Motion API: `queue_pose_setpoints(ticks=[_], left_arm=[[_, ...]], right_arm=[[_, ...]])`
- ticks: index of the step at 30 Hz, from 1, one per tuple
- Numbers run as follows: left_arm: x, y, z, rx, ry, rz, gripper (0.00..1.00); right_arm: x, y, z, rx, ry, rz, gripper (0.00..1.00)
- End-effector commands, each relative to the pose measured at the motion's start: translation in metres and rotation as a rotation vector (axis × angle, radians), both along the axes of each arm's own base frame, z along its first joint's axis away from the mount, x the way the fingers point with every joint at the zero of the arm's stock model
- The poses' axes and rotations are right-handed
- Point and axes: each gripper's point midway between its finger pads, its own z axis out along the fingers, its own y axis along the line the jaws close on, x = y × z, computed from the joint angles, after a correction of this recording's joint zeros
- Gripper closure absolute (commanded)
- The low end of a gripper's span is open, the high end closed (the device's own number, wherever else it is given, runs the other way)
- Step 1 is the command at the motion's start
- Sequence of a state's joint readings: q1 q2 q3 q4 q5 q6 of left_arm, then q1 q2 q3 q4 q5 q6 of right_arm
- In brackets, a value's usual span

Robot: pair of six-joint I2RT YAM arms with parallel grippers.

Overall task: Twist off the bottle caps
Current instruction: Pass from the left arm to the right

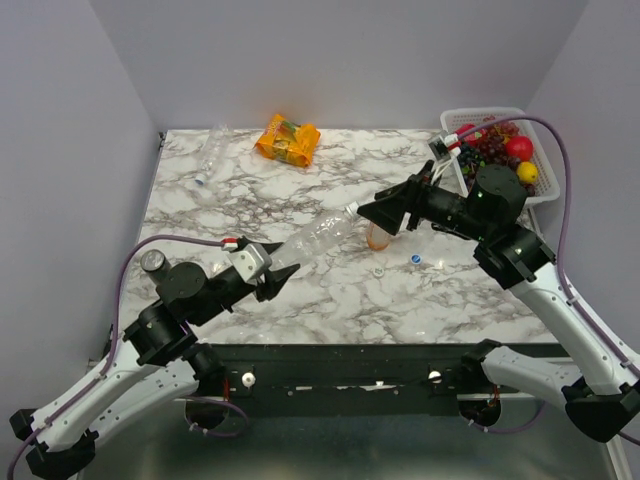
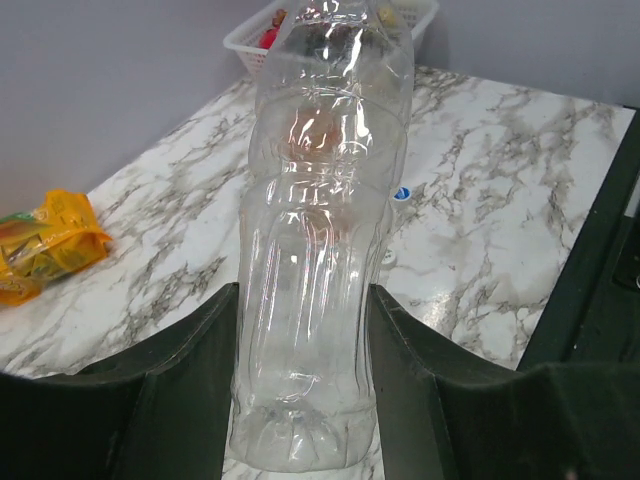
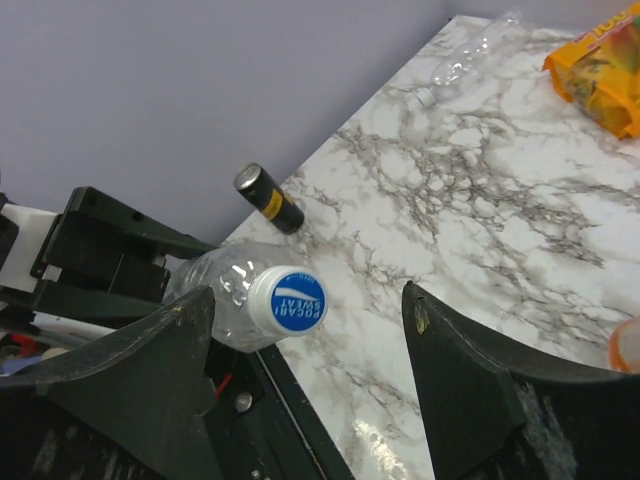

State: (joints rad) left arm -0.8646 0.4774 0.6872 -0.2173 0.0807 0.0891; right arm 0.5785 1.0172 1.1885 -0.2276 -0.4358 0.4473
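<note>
My left gripper [image 1: 268, 272] [image 2: 305, 295] is shut on the lower body of a clear bottle [image 1: 315, 238] [image 2: 320, 230], holding it tilted above the table. Its blue-topped white bottle cap [image 3: 287, 300] [image 1: 351, 209] is on the neck and points at my right gripper [image 1: 368, 212] [image 3: 308, 300]. That gripper is open, and the cap sits between its fingers, nearer the left one, touching neither. A loose blue cap [image 1: 415, 259] [image 2: 401, 193] and a loose white cap [image 1: 378, 270] lie on the marble. An orange bottle [image 1: 378, 237] shows partly under the right gripper. Another clear bottle [image 1: 210, 150] [image 3: 470, 50] lies at the far left.
An orange snack packet [image 1: 288, 140] [image 2: 40, 245] [image 3: 600, 70] lies at the back of the table. A white basket [image 1: 455, 120] of fruit stands at the back right, behind the right arm. Purple walls close in on both sides.
</note>
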Motion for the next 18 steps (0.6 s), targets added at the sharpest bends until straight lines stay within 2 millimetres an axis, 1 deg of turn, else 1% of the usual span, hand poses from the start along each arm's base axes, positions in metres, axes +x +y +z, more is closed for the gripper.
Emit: queue_pose_setpoints(ticks=[1, 2, 3, 4, 6, 7, 9, 10, 17, 18], left_arm=[[0.012, 0.011, 0.009, -0.048, -0.018, 0.087, 0.61], [0.012, 0.012, 0.009, -0.05, -0.018, 0.092, 0.61], [0.012, 0.013, 0.01, -0.054, -0.018, 0.094, 0.61], [0.012, 0.013, 0.01, -0.053, -0.017, 0.095, 0.61], [0.013, 0.014, 0.012, -0.065, -0.024, 0.099, 0.61], [0.013, 0.015, 0.013, -0.07, -0.028, 0.101, 0.61], [0.014, 0.015, 0.011, -0.062, -0.021, 0.104, 0.61], [0.015, 0.015, 0.011, -0.059, -0.019, 0.106, 0.61], [0.013, 0.009, 0.009, -0.052, -0.013, 0.077, 0.6], [0.013, 0.009, 0.009, -0.051, -0.012, 0.075, 0.6]], right_arm=[[-0.015, 0.014, 0.014, 0.107, 0.007, 0.126, 0.18], [-0.017, 0.016, 0.01, 0.111, 0.021, 0.141, 0.19], [-0.017, 0.018, 0.011, 0.122, 0.015, 0.151, 0.19], [-0.022, 0.02, 0.011, 0.134, 0.028, 0.184, 0.19], [-0.023, 0.024, 0.007, 0.132, 0.044, 0.203, 0.2], [-0.021, 0.026, 0.002, 0.127, 0.064, 0.21, 0.2], [-0.017, 0.028, 0.006, 0.138, 0.041, 0.213, 0.2], [-0.016, 0.031, 0.003, 0.134, 0.048, 0.228, 0.21], [-0.011, 0.037, 0.007, 0.126, 0.021, 0.252, 0.23], [-0.01, 0.039, 0.004, 0.12, 0.031, 0.26, 0.24]])
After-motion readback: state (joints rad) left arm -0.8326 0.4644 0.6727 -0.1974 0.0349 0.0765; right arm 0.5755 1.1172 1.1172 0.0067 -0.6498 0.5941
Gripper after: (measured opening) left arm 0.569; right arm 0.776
